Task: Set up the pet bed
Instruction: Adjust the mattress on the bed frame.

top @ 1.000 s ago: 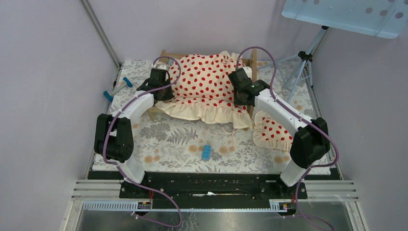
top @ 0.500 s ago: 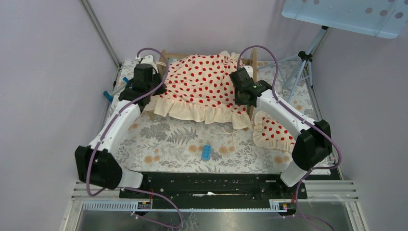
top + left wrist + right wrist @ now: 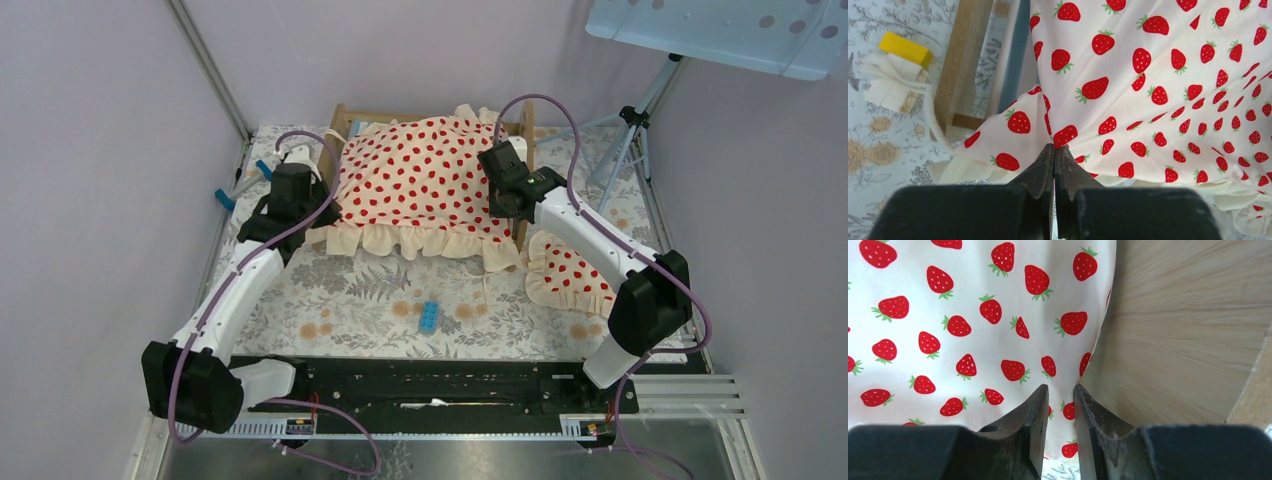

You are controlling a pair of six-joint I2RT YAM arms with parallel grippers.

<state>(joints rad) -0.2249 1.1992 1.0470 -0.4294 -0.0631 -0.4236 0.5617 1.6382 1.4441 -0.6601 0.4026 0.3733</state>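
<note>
Overhead, the pet bed [image 3: 527, 128] stood at the far middle of the desk [image 3: 350, 290] under a strawberry-print blanket [image 3: 420, 175]; the left gripper [image 3: 1054, 150] pinched the blanket's left hem, the right gripper [image 3: 1060, 390] was part open at its right edge.

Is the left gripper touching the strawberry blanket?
Touching. The left wrist view shows the left gripper shut on a pinched fold of the strawberry blanket.

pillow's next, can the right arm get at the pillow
Probably yes: the pillow lies uncovered close under the right arm, but the right gripper is up at the blanket and must pull back first.
</note>
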